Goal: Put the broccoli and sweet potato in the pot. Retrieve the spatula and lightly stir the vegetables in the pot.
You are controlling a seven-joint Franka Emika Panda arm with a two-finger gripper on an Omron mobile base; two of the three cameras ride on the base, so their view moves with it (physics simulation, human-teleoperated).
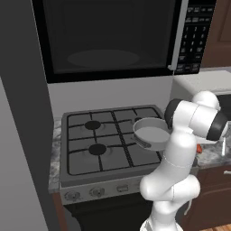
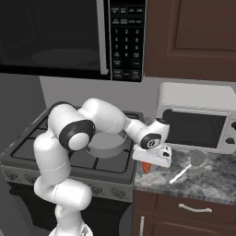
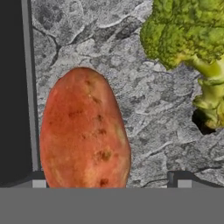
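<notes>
sweet potato (image 3: 85,131), orange-red oblong, directly under wide-open empty end effector (image 3: 111,181) at bench's stove-side edge, long axis crosswise to jaws.

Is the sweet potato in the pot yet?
No, the sweet potato lies on the grey stone counter beside the broccoli, and the pot on the stove looks empty.

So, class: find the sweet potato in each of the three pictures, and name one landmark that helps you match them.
Left base view: a small orange sliver at the right, beside the arm's elbow.
Right base view: an orange tip on the counter under the pincer.
Hand view: large, lower left, between the fingertips.
Shared landmark: the grey speckled counter right of the stove.
</notes>
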